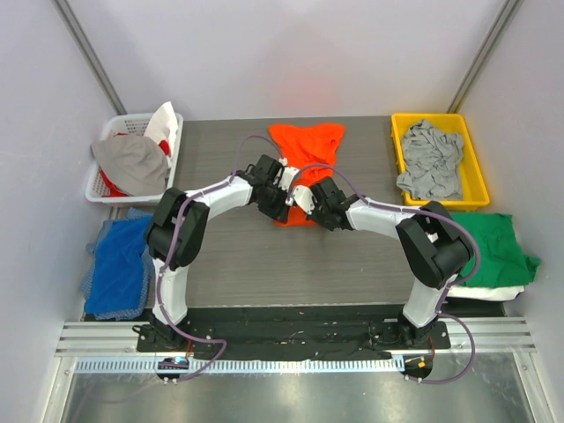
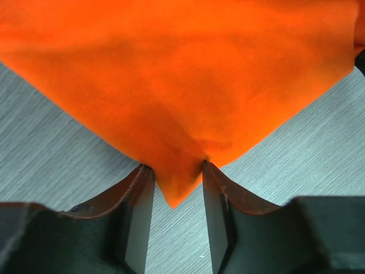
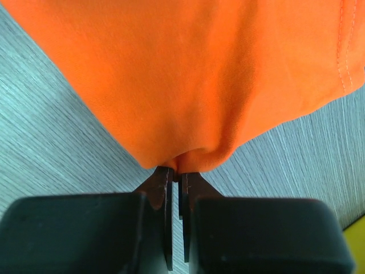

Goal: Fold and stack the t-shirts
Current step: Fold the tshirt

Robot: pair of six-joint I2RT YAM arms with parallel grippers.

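Pinching the orange t-shirt (image 1: 304,154) at its near hem mid-table, the right gripper (image 3: 177,171) is clamped tight; the left gripper (image 2: 177,171) straddles a corner, half-closed, so it should finish closing, then both lift evenly.

T-shirt (image 1: 305,145) lies mid-tabletop (image 1: 238,256) toward the far edge; basket (image 1: 104,189) far left, bin (image 1: 469,198) far right, each holding cloth; both pincers meet at the t-shirt's near edge.
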